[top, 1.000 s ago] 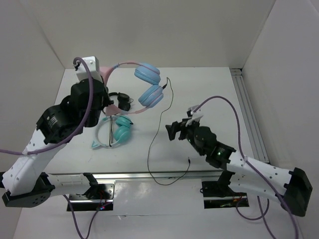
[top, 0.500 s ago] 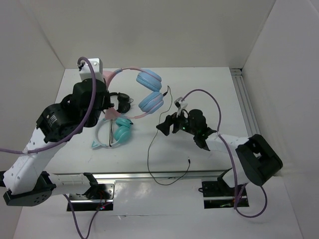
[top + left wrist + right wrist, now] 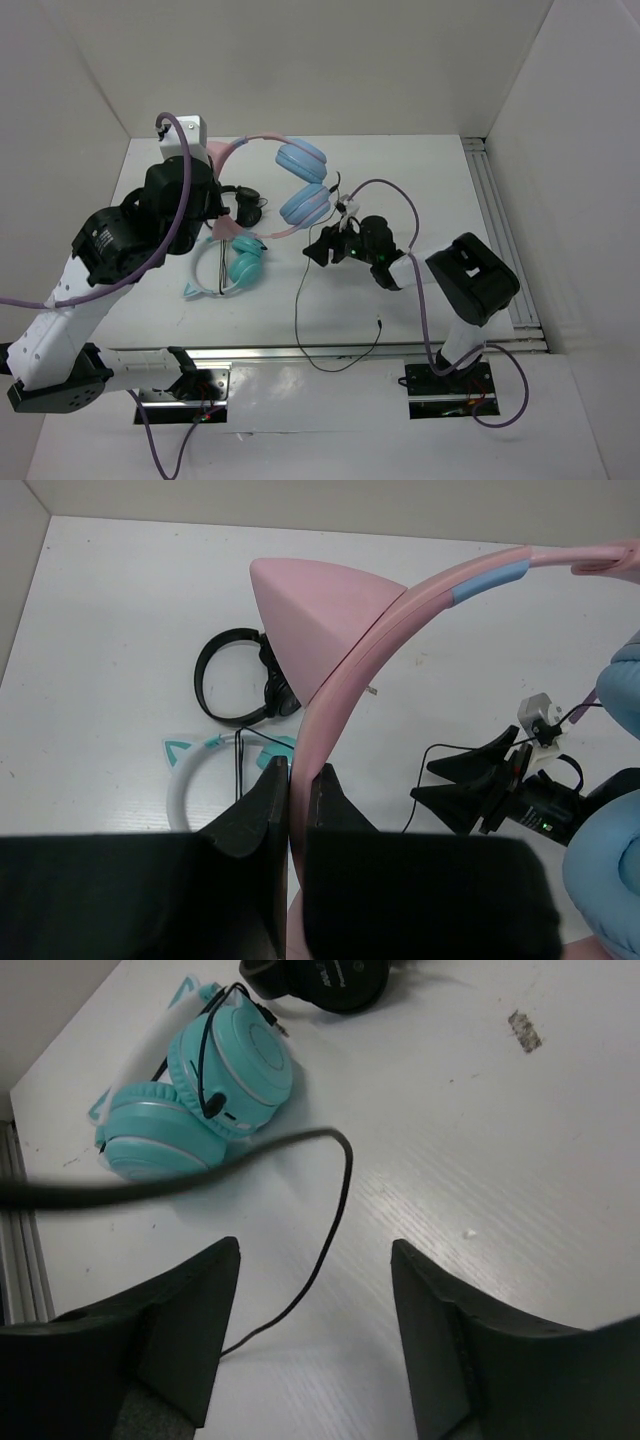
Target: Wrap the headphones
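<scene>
The headphones hang lifted above the table, with a pink headband (image 3: pixel 252 140), a pink cat ear (image 3: pixel 310 610) and light blue ear cups (image 3: pixel 303 180). My left gripper (image 3: pixel 212 200) is shut on the headband (image 3: pixel 300 770). The thin black cable (image 3: pixel 298 300) drops from the cups onto the table and loops toward the front edge. My right gripper (image 3: pixel 318 250) is open, low over the table. The cable (image 3: pixel 335 1200) runs down between its two fingers (image 3: pixel 190 1330) without touching them.
Teal cat-ear headphones (image 3: pixel 240 262) and small black headphones (image 3: pixel 243 205) lie on the table under the left arm; both show in the right wrist view, the teal pair (image 3: pixel 220 1070) just beyond the fingers. An aluminium rail (image 3: pixel 500 230) runs along the right edge.
My right arm has reached left and away from its base, bringing its open gripper up to the hanging cable. The left gripper has held the headphones in nearly the same place.
</scene>
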You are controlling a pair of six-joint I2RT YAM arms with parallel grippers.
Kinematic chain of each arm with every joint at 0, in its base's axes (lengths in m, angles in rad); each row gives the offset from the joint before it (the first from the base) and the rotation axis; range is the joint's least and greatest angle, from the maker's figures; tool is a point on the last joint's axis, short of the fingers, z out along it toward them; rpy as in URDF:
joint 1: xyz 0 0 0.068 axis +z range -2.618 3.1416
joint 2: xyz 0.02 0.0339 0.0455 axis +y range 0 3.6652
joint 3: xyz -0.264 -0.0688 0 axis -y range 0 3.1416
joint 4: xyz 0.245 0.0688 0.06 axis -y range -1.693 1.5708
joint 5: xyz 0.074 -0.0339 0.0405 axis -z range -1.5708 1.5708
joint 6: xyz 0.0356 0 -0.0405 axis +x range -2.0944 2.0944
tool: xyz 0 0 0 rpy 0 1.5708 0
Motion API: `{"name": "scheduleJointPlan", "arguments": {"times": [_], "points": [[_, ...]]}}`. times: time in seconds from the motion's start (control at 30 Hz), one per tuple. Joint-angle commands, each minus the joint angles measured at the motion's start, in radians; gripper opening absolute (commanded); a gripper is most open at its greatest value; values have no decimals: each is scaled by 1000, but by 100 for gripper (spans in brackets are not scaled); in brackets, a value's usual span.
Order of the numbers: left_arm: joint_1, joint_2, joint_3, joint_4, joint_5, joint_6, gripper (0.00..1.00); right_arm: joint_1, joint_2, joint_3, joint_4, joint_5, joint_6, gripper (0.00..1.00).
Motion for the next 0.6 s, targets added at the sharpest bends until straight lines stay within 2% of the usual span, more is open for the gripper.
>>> {"name": "scheduleJointPlan", "arguments": {"times": [0.0,0.23,0.27,0.37,0.47,0.57], "points": [[4,-10,33,77,7,-53,0,-3,30,13,213,19,47,63],[24,-19,14,77,7,-62,0,-3,140,4,382,-24,141,48],[24,-19,5,77,7,-62,0,-3,158,4,396,-33,141,38],[47,-19,-4,77,7,-62,0,-3,159,-9,407,-24,141,24],[72,-19,-15,77,-2,-62,0,-3,119,-47,373,10,130,0],[107,-19,-15,77,-13,-62,0,-14,9,-149,364,101,130,0]]}}
